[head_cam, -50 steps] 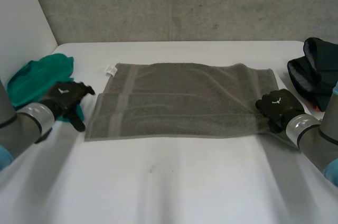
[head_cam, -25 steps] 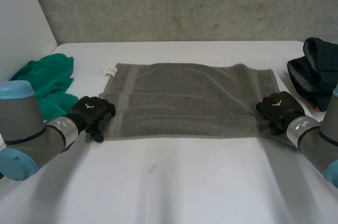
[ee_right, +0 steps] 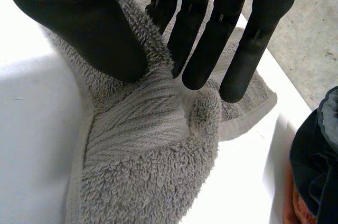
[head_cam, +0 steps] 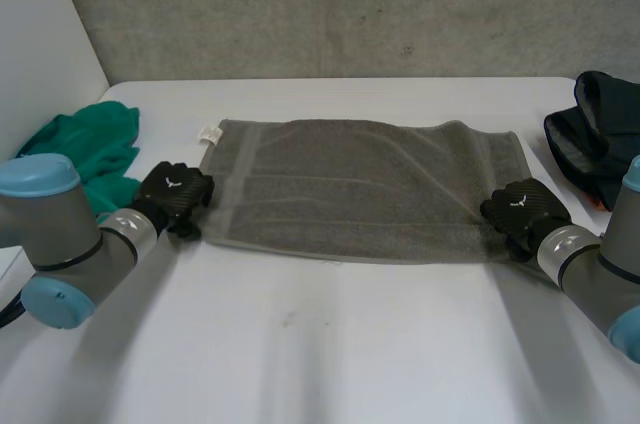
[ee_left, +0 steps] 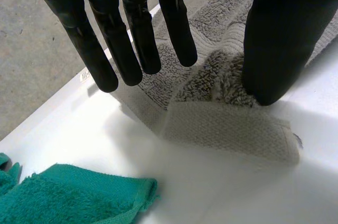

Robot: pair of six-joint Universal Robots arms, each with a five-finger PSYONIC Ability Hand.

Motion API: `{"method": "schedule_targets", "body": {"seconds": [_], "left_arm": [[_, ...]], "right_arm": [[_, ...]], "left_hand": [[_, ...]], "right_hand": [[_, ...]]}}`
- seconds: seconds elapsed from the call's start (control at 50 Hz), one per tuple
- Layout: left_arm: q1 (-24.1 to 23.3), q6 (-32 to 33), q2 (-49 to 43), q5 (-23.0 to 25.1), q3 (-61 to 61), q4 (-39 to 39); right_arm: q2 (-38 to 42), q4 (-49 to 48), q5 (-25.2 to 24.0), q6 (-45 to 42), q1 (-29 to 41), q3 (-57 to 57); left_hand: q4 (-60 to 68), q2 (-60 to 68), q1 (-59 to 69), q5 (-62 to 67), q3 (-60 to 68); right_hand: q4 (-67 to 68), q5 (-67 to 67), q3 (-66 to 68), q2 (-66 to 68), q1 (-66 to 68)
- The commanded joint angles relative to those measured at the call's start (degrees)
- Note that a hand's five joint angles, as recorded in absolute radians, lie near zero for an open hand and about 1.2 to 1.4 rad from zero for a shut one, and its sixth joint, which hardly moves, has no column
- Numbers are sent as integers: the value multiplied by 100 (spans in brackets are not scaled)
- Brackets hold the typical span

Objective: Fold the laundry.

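A grey towel [head_cam: 350,184] lies spread flat across the white table [head_cam: 320,344], folded double, with a small white tag [head_cam: 210,133] at its far left corner. My left hand [head_cam: 175,194] is at the near left corner. In the left wrist view its thumb [ee_left: 280,34] and straight fingers [ee_left: 132,39] pinch a raised bunch of the towel [ee_left: 222,123], whose corner is turned over. My right hand [head_cam: 520,206] is at the near right corner. There its thumb [ee_right: 63,12] and fingers squeeze a ridge of towel [ee_right: 142,150].
A green cloth [head_cam: 85,154] lies crumpled at the table's left edge, close beside my left hand [ee_left: 68,197]. A heap of dark clothes [head_cam: 600,134] sits at the far right, just past my right hand [ee_right: 317,155]. A grey wall stands behind the table.
My left hand came in from beside the green cloth to the towel's near left corner and closed on it, drawing that corner inward. The right hand stayed at its corner.
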Motion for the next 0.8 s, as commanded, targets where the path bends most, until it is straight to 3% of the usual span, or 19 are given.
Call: {"method": "schedule_targets", "body": {"seconds": [0.02, 0.12, 0.26, 0.38, 0.48, 0.58, 0.72, 0.8], "left_arm": [[-41, -59, -85, 12, 127, -28], [-86, -86, 46, -32, 75, -107], [-7, -174, 1267, -102, -425, -1011], [318, 124, 2742, -102, -891, -2187], [407, 678, 3474, -50, -1041, -3419], [345, 1100, 3187, -119, -989, -4168], [117, 1074, 2034, -717, -243, -3747], [-112, 899, 1472, -1051, 776, -3308]], "right_arm": [[-6, -11, 5, 28, -7, -26], [-50, 24, 5, 37, -7, -70], [-445, 673, 40, -121, -15, -236], [-1323, 2489, 14, -893, -453, -587], [-1527, 3880, -65, -1729, -771, -720], [-1028, 4322, -39, -2284, -640, -921], [-183, 3927, 207, -1994, -411, -1536], [178, 3400, 436, -1626, -227, -2405]], "left_hand": [[3540, 3483, 3442, 3606, 3487], [3543, 3486, 3445, 3609, 3490], [3543, 3486, 3445, 3609, 3490], [3543, 3486, 3445, 3609, 3490], [3543, 3486, 3445, 3609, 3490], [3543, 3486, 3445, 3609, 3490], [3543, 3486, 3445, 3609, 3490], [3543, 3486, 3445, 3609, 3490]], "right_hand": [[1138, 1108, 1189, 1211, 1670], [1138, 1108, 1189, 1211, 1670], [1138, 1108, 1189, 1211, 1670], [1138, 1108, 1189, 1211, 1670], [1138, 1108, 1189, 1211, 1670], [1138, 1108, 1189, 1211, 1670], [1138, 1108, 1189, 1211, 1670], [1138, 1108, 1189, 1211, 1670]]}}
